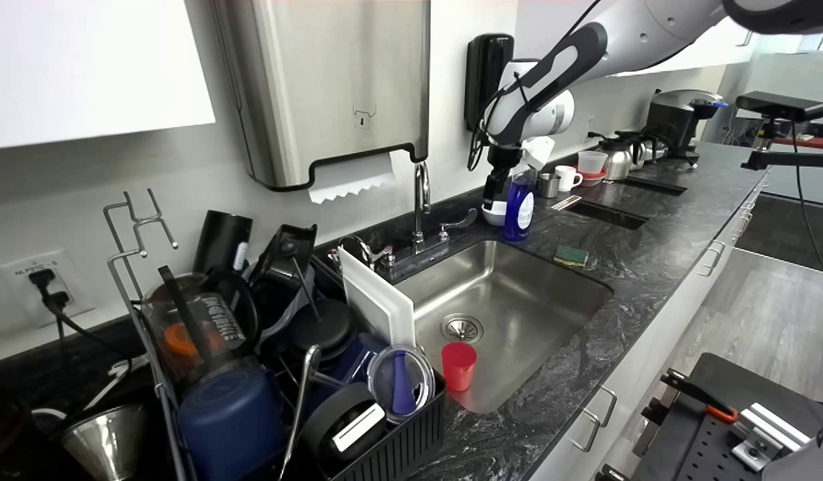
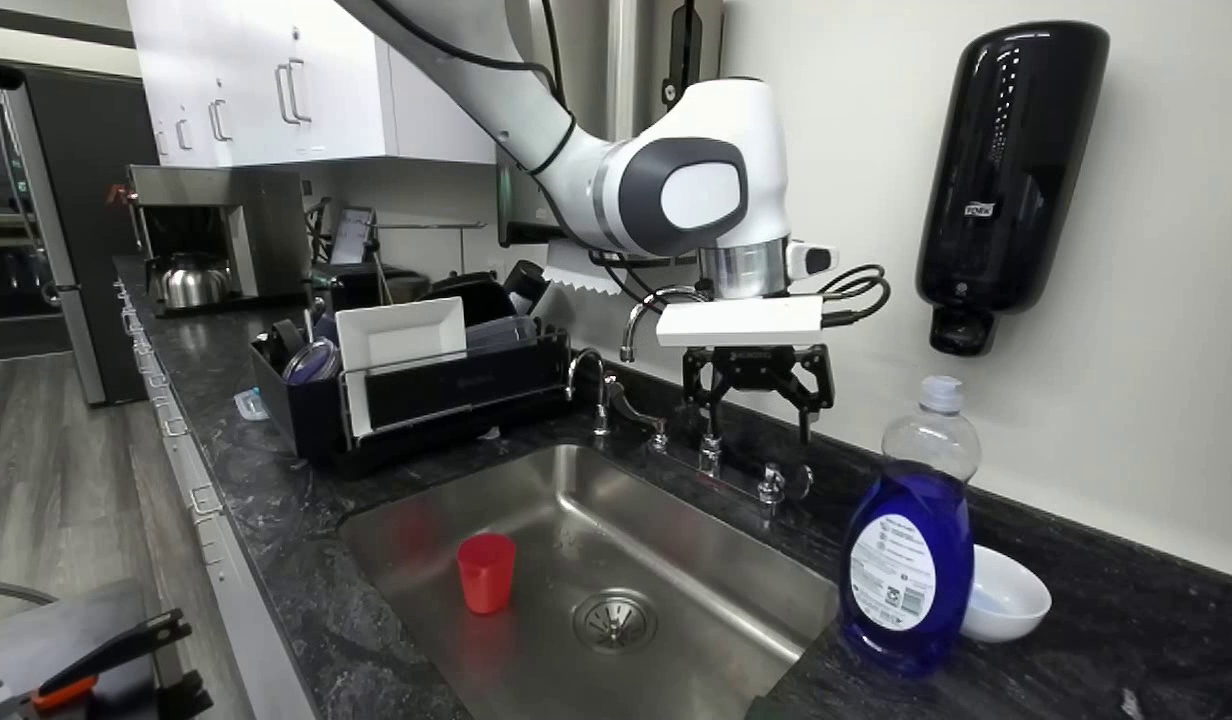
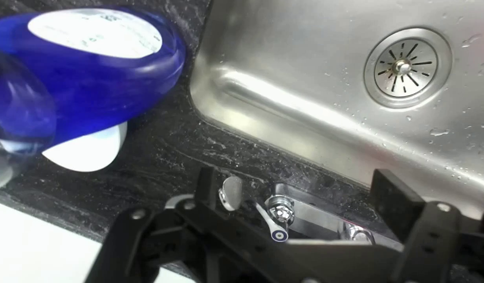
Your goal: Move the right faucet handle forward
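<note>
The right faucet handle (image 1: pixel 461 222) is a short chrome lever behind the sink, right of the tall thin spout (image 1: pixel 421 194). It also shows in an exterior view (image 2: pixel 772 485) and in the wrist view (image 3: pixel 272 224), where its lever runs from a blue-ringed hub to a rounded end. The matching left lever (image 2: pixel 638 412) stands beyond the spout. My gripper (image 2: pixel 759 425) points down above the faucet base and is open and empty. In the wrist view its fingers (image 3: pixel 299 192) are wide apart, with the handle between them in the picture, nearer the left finger. I see no contact with the handle.
A blue soap bottle (image 2: pixel 908 560) and a white bowl (image 2: pixel 1011 595) stand close to the handle. The steel sink (image 1: pixel 538 314) holds a red cup (image 1: pixel 459 367). A full dish rack (image 2: pixel 456 395) stands on the spout's far side. The wall dispenser (image 2: pixel 1016 180) hangs behind.
</note>
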Controlling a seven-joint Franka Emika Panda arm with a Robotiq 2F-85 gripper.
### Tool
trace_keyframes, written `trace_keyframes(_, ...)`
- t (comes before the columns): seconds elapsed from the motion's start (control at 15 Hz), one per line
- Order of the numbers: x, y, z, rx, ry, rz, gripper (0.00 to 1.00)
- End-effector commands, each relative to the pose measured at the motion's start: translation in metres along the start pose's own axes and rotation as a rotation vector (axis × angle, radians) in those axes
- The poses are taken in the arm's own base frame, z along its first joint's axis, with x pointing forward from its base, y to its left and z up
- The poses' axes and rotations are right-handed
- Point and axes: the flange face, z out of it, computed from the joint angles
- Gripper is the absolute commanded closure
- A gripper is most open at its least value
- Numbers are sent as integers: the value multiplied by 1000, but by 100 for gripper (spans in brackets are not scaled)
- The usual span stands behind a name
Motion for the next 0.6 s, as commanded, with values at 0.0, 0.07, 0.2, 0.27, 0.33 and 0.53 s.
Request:
trace_keyframes(0.0, 13, 12, -4, 1, -10, -92, 0)
trace_keyframes(0.07, 8, 7, -4, -10, 9, -41, 0)
trace_keyframes(0.2, 10, 8, -5, -11, 12, -41, 0)
trace_keyframes(0.27, 10, 7, -5, -11, 11, -41, 0)
trace_keyframes(0.33, 10, 7, -5, -10, 11, -41, 0)
trace_keyframes(0.53, 10, 7, -5, -10, 11, -41, 0)
